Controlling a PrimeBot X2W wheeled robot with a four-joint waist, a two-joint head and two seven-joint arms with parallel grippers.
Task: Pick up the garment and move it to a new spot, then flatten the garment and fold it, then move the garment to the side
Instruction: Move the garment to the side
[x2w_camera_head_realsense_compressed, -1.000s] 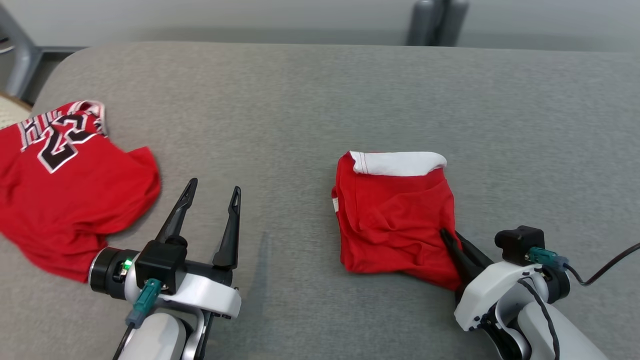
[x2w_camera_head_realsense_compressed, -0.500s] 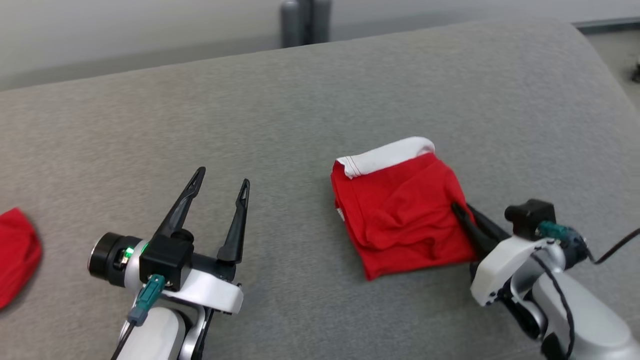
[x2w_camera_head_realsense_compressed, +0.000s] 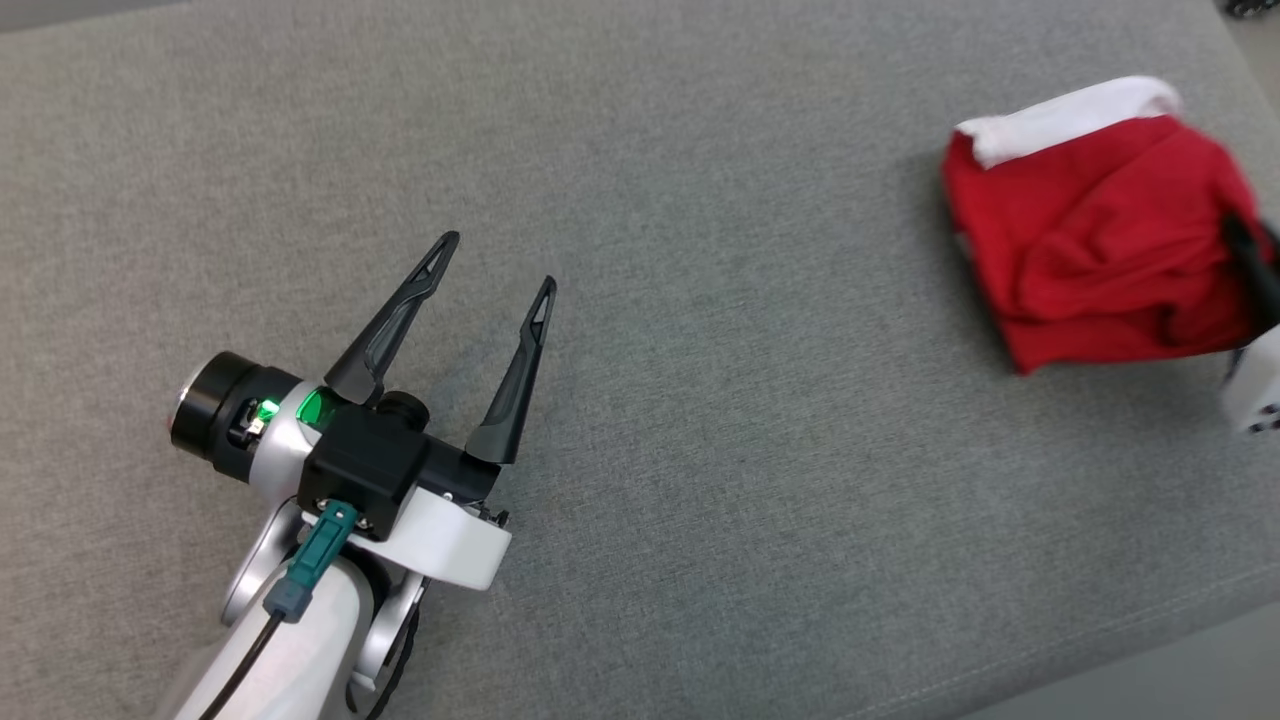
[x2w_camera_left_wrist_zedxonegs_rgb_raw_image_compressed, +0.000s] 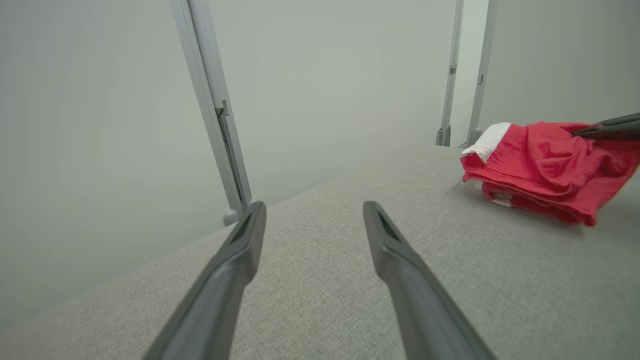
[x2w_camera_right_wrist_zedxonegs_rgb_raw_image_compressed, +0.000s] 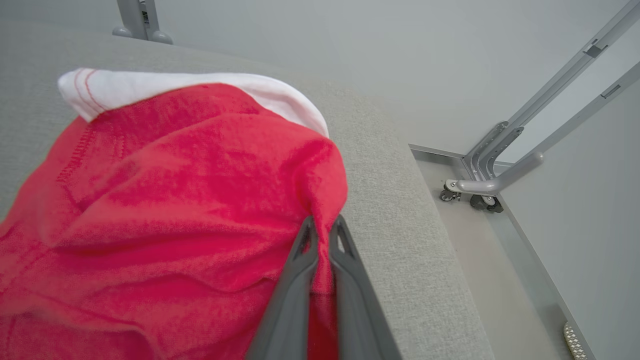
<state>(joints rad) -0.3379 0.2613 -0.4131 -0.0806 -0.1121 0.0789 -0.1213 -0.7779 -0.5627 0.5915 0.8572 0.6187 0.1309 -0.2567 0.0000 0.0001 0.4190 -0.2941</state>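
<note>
Item: grey padded table, bearing our folded red garment near its far right corner (white hem outermost), one fold pinched by our right gripper, left gripper spread, empty, mid-table; we judge dragging may unfold it or spill it over the edge.

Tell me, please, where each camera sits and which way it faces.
Head view: on the head, looking down at the grey cushion; shows the open left gripper and forearm.
Left wrist view: on the left wrist, looking low along its spread fingers across the cushion towards a wall.
Right wrist view: on the right wrist, looking along the right gripper, shut on the red garment.
Shared: all three show the garment.
</note>
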